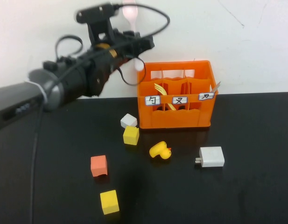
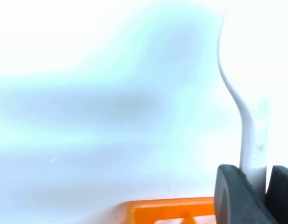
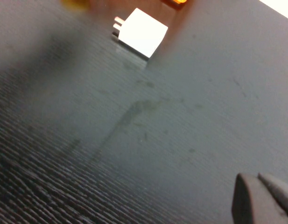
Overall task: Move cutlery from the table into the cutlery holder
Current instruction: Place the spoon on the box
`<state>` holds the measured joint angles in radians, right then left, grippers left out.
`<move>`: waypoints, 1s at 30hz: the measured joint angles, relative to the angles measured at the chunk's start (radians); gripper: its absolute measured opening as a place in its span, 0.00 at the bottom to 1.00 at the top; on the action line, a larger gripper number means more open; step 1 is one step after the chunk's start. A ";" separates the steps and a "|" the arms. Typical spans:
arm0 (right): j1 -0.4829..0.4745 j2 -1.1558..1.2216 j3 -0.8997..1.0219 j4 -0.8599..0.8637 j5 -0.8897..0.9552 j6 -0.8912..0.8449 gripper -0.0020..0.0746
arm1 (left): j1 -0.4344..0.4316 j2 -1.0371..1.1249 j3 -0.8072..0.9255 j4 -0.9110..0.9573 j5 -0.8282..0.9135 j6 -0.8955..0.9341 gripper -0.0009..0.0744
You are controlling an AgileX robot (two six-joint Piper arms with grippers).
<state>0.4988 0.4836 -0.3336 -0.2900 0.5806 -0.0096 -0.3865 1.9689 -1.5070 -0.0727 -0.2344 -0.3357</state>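
My left gripper (image 1: 133, 43) is raised to the left of the orange cutlery holder (image 1: 176, 116) and above its rim height. It is shut on the pale pinkish-white spoon (image 1: 129, 14), which stands upright with its bowl on top. In the left wrist view the spoon (image 2: 242, 121) rises from between the dark fingers (image 2: 228, 191), with the holder's rim (image 2: 167, 209) below. The yellow fork (image 1: 160, 89) stands in the holder's middle part and the pale knife (image 1: 214, 87) in its right part. My right gripper (image 3: 256, 179) is shut and empty, well above the black table (image 3: 134, 140).
On the table (image 1: 246, 196) in front of the holder lie a yellow duck (image 1: 160, 151), a white charger plug (image 1: 211, 157) (image 3: 141, 31), a white cube (image 1: 128, 121), a yellow cube (image 1: 131, 135), an orange cube (image 1: 99, 165) and another yellow cube (image 1: 109, 201).
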 joint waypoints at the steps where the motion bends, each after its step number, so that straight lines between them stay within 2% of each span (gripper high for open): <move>1: 0.000 0.000 0.000 0.000 0.000 0.000 0.02 | 0.000 0.020 0.000 0.000 -0.024 0.000 0.16; 11: 0.000 0.000 0.000 0.002 0.000 0.000 0.02 | 0.000 0.139 0.000 0.020 -0.091 0.000 0.15; 14: 0.000 0.000 0.000 0.002 -0.003 0.000 0.02 | 0.000 0.147 0.000 0.073 -0.097 -0.001 0.06; 17: 0.000 0.000 0.000 0.002 -0.004 0.000 0.02 | 0.000 0.151 0.000 0.135 -0.102 -0.002 0.04; 24: 0.000 0.000 0.002 0.002 -0.007 0.000 0.02 | -0.017 0.157 0.000 0.169 -0.107 -0.004 0.14; 30: 0.000 0.000 0.002 0.002 -0.009 0.000 0.02 | -0.021 0.102 0.002 0.190 -0.032 -0.004 0.14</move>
<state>0.4988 0.4836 -0.3321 -0.2883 0.5717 -0.0096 -0.4078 2.0711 -1.5055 0.1177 -0.2662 -0.3394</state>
